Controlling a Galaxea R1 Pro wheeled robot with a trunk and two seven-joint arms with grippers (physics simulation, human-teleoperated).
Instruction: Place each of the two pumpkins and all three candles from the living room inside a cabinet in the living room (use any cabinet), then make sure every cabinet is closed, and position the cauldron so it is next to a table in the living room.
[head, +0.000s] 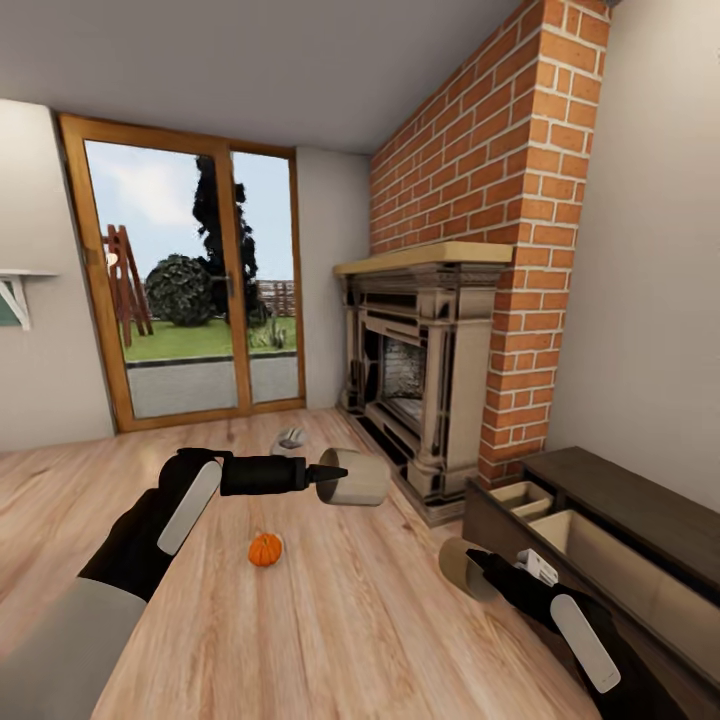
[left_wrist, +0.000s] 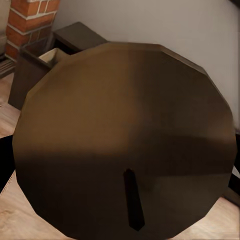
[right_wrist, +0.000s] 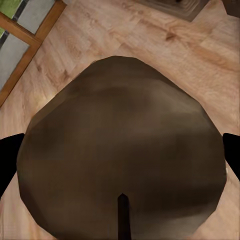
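— Beside the brick fireplace (head: 425, 380), what does the head view give?

— Taking the fireplace as the mark: the left gripper (head: 335, 473) hangs just in front of its hearth, closed on a tan candle (head: 358, 477) that it holds up in the air. Further out from the hearth, on the wooden floor (head: 300, 620), sits one orange pumpkin (head: 265, 549). A small grey object (head: 290, 437) lies on the floor near the fireplace's left corner, too blurred to name. To the right of the fireplace, against the wall, stands the dark-brown cabinet (head: 620, 510) with its drawers pulled open. The right gripper (head: 480, 565) is in front of that cabinet, clamped on a second candle (head: 460, 568). Glass doors (head: 190, 280) stand left of the fireplace, across the corner.

— And the left wrist view?

— The candle (left_wrist: 125, 135) looms close with its flat end toward the camera, a dark wick (left_wrist: 134, 205) on it. Behind it are a strip of the fireplace's brick (left_wrist: 30, 20) and, next to that, the open cabinet (left_wrist: 45, 55). The fingers show dark at either side, so the grip can be read here.

— The right wrist view?

— The other candle (right_wrist: 120, 160), again end-on, with its wick (right_wrist: 123, 215) showing. Black fingertips (right_wrist: 7, 160) press at either side of it. Floor planks (right_wrist: 165, 45) lie beyond, with the fireplace's base (right_wrist: 175, 6) at the edge.
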